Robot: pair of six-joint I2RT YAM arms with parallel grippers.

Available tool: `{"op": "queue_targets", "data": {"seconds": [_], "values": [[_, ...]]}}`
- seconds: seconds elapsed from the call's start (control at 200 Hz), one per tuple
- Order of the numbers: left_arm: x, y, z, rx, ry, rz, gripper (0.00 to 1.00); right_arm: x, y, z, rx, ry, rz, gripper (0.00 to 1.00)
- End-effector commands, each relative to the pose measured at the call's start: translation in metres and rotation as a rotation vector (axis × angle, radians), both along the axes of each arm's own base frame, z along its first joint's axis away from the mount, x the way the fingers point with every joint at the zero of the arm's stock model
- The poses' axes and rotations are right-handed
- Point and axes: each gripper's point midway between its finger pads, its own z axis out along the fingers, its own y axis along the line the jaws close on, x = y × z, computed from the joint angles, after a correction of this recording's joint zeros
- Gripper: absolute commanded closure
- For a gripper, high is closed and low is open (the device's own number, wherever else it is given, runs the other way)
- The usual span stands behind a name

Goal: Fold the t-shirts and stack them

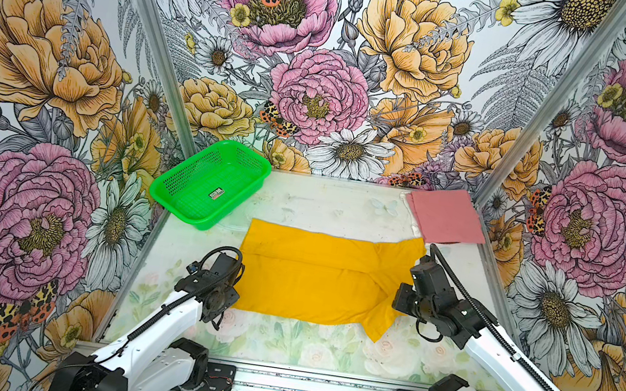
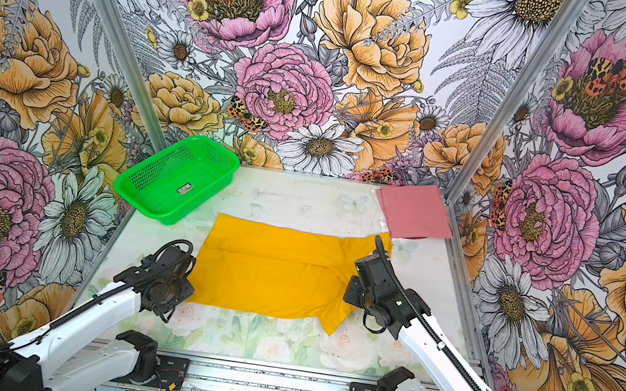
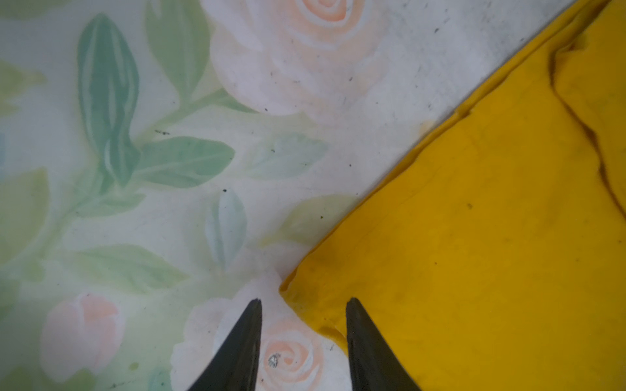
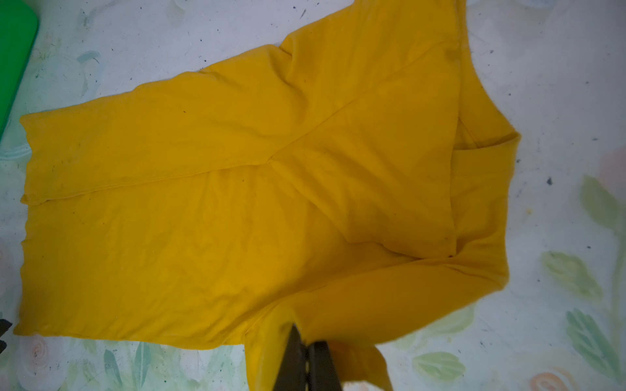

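One limp, golden yellow t-shirt (image 1: 311, 280): right claw (image 4: 308, 338) pinches its sleeve; left claw (image 3: 303, 304), parted, hovers at the near-left corner, probably the best hold.

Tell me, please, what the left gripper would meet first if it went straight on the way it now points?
Probably the corner of the yellow t-shirt, just ahead of the left gripper; depth is unclear, so perhaps the table.

Enclosure as I view it remotely: three wall panels (image 1: 323, 59) printed with oversized pink and orange peonies, daisies and moths, joined by aluminium corner posts (image 1: 154, 34). Pale surface (image 1: 323, 202) with faded rose-and-leaf print, speckled dark. Metal rail (image 1: 316, 390) along its front edge. Lighting bright and even.
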Motion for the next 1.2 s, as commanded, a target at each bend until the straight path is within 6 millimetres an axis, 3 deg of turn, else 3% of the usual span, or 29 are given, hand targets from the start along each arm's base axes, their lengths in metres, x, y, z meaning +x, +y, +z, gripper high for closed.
{"op": "queue_targets", "data": {"seconds": [0.0, 0.19, 0.435, 0.58, 0.745, 0.806, 0.846, 1.196], "values": [[-0.007, 0.001, -0.008, 0.009, 0.023, 0.023, 0.57, 0.012, 0.007, 0.012, 0.026, -0.046, 0.023, 1.0], [-0.009, 0.001, -0.019, 0.021, 0.05, 0.029, 0.62, 0.016, 0.009, 0.017, 0.043, -0.06, 0.025, 1.0], [-0.003, 0.0, -0.018, 0.101, 0.069, 0.026, 0.64, 0.016, 0.007, 0.022, 0.063, -0.074, 0.02, 1.0], [-0.002, 0.001, -0.016, 0.129, 0.051, 0.035, 0.77, 0.014, 0.004, 0.022, 0.07, -0.078, 0.015, 1.0], [0.0, 0.003, -0.014, 0.136, 0.027, 0.052, 0.84, 0.014, 0.002, 0.022, 0.08, -0.076, 0.01, 1.0], [0.003, 0.002, -0.013, 0.135, 0.012, 0.046, 0.92, 0.014, 0.002, 0.023, 0.083, -0.078, 0.009, 1.0], [0.007, 0.001, -0.011, 0.133, -0.003, 0.043, 1.0, 0.015, 0.002, 0.024, 0.083, -0.081, 0.009, 1.0], [0.049, -0.01, 0.035, 0.135, -0.137, -0.062, 1.0, 0.021, 0.0, 0.042, 0.09, -0.129, 0.022, 1.0]]}}
